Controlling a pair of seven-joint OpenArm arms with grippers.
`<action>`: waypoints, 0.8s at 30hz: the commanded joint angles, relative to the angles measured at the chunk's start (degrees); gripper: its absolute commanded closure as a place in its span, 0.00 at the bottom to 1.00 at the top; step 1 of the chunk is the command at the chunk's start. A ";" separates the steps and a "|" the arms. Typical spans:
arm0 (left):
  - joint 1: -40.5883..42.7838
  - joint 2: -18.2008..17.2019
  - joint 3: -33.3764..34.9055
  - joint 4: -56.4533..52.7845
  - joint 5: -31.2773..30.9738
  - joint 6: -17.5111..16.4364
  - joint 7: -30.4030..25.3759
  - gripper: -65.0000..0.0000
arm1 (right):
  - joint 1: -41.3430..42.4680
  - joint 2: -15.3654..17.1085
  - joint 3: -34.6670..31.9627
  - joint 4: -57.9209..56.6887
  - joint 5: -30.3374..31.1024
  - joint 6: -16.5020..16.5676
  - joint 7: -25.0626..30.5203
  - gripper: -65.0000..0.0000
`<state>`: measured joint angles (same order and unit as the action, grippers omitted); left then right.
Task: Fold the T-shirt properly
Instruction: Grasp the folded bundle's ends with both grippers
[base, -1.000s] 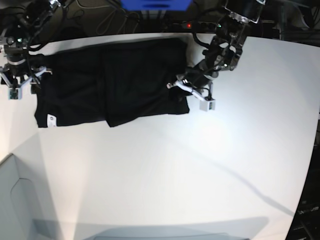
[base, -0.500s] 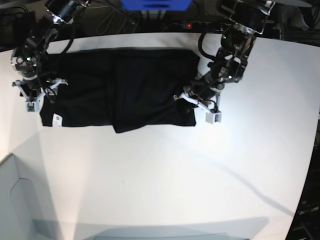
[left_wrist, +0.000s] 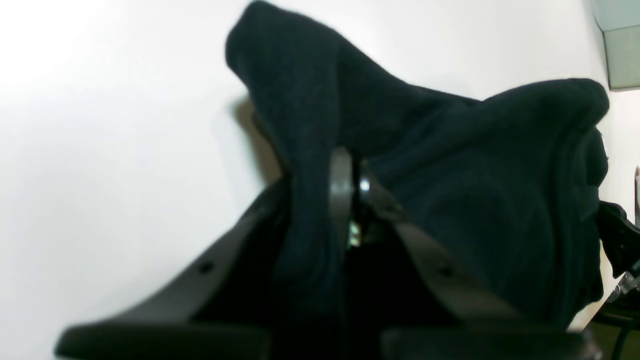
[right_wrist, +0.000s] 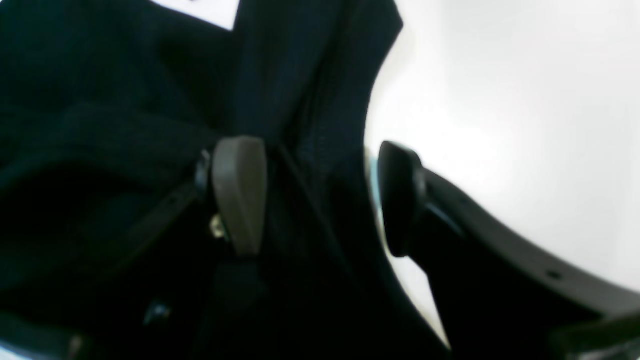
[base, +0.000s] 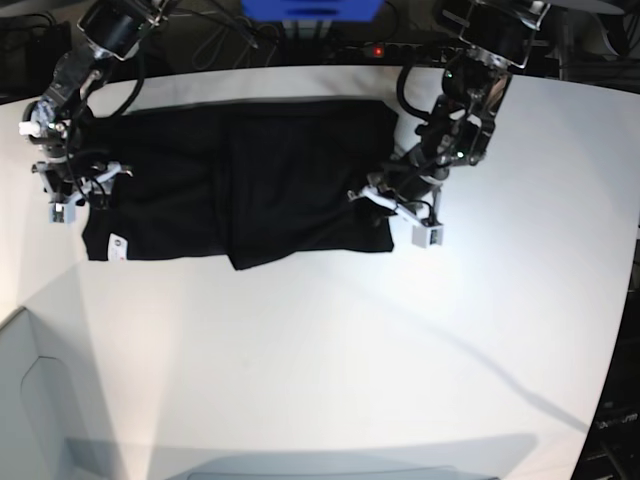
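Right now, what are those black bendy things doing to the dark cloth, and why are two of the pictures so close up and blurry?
Those bendy things are two robot arms. Each one ends in a gripper, a kind of two-fingered pincher. One picture looks down from above on the white table, where a black T-shirt lies partly folded, with a small white tag near one corner.

The two blurry pictures come from little cameras fixed on the arms' wrists, so they see the fingers from very near.

The left gripper is pinched shut on a bunch of the shirt's cloth. From above it is the arm on the right side of the picture.

The right gripper has its fingers wide apart, with cloth between them but not squeezed.
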<state>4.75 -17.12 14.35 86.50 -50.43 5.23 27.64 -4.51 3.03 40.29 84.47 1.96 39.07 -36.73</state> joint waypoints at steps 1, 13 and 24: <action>-1.46 -0.24 -0.42 0.93 -0.42 0.26 -1.13 1.00 | -0.81 -0.17 -1.39 -0.38 -2.26 0.93 -4.37 0.49; -1.63 -0.24 -0.50 0.93 -0.42 0.35 -1.13 1.00 | -3.09 0.27 -7.02 3.23 -2.35 0.93 -4.10 1.00; -1.63 -0.24 -0.50 1.02 -0.77 0.35 -1.13 1.00 | -4.23 -3.25 -7.28 24.06 -2.00 0.93 -4.46 1.00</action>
<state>3.95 -17.12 14.04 86.50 -50.48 5.61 27.40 -9.06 -0.54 32.73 107.66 -0.34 39.35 -42.11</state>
